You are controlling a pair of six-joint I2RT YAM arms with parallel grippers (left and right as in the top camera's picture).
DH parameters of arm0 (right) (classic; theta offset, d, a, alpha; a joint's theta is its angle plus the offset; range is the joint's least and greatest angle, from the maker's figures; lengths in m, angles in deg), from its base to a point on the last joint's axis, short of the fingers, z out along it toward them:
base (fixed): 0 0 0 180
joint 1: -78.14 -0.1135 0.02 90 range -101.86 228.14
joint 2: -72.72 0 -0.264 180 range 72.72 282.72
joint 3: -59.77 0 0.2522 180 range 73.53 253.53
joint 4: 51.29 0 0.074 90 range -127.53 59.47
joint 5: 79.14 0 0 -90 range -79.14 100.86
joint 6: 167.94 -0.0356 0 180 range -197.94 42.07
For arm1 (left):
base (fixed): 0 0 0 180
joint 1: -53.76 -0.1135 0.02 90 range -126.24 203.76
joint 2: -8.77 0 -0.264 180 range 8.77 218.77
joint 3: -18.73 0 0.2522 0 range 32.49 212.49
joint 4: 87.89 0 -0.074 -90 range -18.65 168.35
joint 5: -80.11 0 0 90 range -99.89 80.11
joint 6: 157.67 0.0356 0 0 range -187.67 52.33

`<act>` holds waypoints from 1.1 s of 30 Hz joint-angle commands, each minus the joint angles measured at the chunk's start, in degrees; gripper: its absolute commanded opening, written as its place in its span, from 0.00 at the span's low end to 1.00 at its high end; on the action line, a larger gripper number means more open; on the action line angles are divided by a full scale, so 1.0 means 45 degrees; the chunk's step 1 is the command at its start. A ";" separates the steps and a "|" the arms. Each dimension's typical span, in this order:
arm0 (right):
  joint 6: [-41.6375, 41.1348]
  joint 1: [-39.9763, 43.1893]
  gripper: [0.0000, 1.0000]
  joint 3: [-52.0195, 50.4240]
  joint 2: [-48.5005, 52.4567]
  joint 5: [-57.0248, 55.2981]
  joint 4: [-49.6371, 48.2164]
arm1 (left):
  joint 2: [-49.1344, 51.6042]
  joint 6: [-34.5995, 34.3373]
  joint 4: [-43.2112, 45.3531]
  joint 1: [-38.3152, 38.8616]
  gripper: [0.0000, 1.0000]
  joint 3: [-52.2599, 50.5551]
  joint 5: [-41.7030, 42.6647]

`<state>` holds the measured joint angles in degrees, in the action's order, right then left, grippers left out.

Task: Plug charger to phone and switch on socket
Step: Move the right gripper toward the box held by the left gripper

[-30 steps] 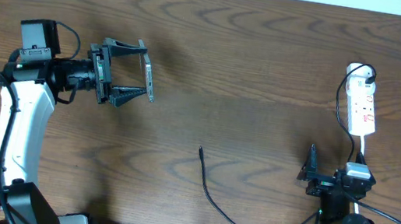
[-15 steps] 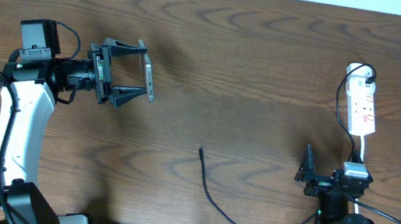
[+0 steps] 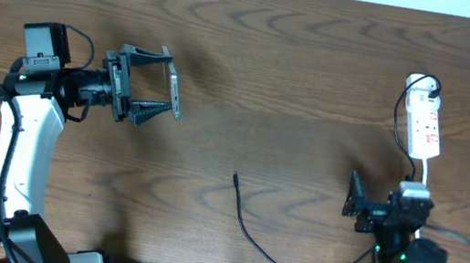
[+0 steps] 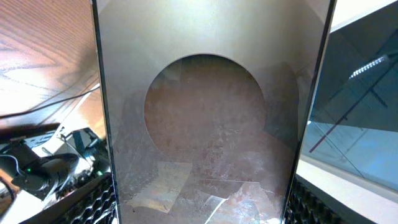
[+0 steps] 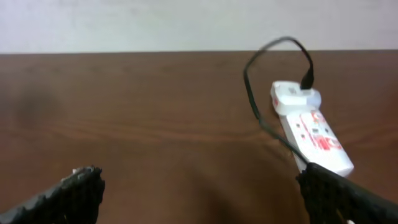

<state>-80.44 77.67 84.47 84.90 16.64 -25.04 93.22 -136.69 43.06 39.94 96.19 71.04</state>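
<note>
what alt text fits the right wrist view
A white socket strip with red markings lies on a brown wooden table at right, a black cable looping from its far end. The right gripper is open, its dark fingertips framing the bottom corners; a pale wall runs behind.

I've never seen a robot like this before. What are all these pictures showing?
These are two robot arms at a wooden table. One picture looks down from above. The other two come from small cameras on each arm's wrist. The left gripper clamps the phone, so the phone fills its wrist picture. The right gripper is open and holds nothing. Its camera looks toward the white socket. The thin black charger lies on the table between the arms, with its tip free.
</note>
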 commanded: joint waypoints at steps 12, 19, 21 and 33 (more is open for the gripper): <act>-0.0529 -0.0087 0.99 0.9855 1.4416 1.2259 0.1326 | -0.0214 0.0083 0.0068 -0.0053 0.07 0.0423 -0.0233; -0.3721 -0.0160 0.99 1.0054 1.6844 1.4377 -0.1214 | -0.0214 0.0083 0.0058 0.0024 0.07 0.0423 -0.2021; -0.3905 -0.0340 0.99 1.0059 1.7291 1.4372 -0.1549 | -0.0214 0.0121 0.0058 0.0185 0.07 0.0423 -0.2895; -0.4401 -0.3774 0.99 1.0054 1.8107 1.0516 -0.2691 | -0.0214 0.0505 -0.0457 0.2259 0.07 0.0423 -1.0166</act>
<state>-99.30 64.01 128.77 166.12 69.88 -35.93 93.19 -135.13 42.04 48.28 96.25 36.79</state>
